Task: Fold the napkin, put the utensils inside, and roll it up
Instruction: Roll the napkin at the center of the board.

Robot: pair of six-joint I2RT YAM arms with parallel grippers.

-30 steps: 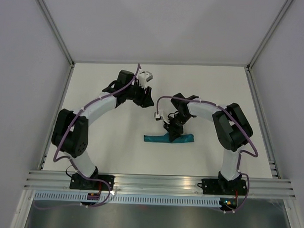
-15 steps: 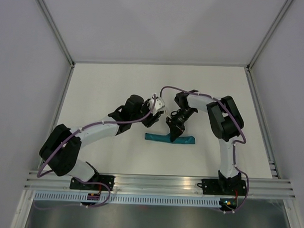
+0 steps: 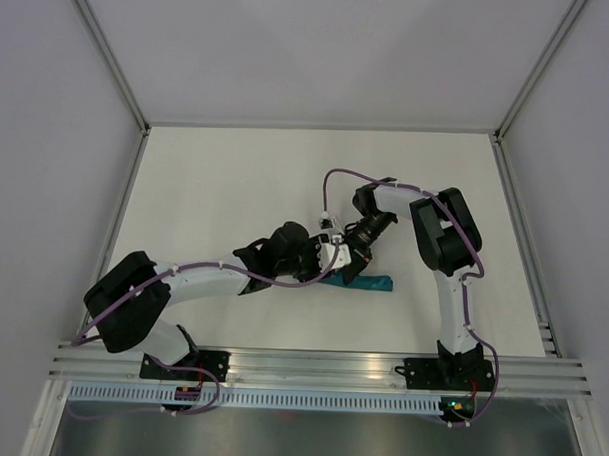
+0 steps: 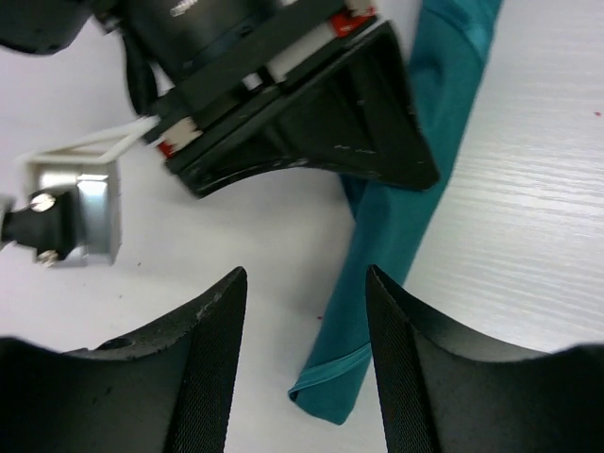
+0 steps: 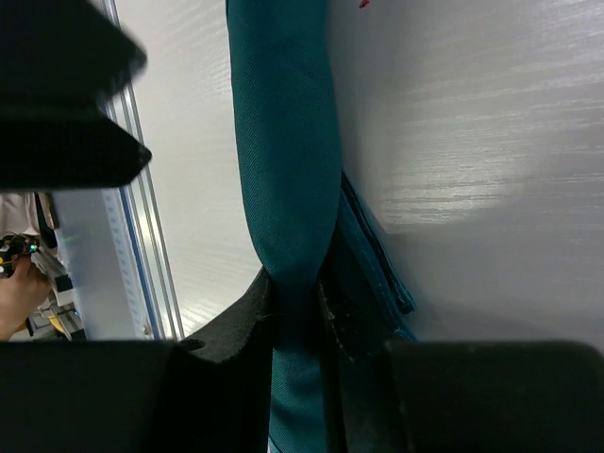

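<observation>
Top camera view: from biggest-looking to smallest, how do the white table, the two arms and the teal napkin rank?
1. White table.
2. Left arm and right arm: about alike, and both are nearer the camera, so unsure.
3. Napkin: smallest, partly covered.

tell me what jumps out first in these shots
The rolled teal napkin catches the eye first, a narrow strip on the white table toward the near edge. Both arms crowd over it: the right fingers pinch the roll, and the left fingers hang open over its left end, close beside the right ones.
</observation>
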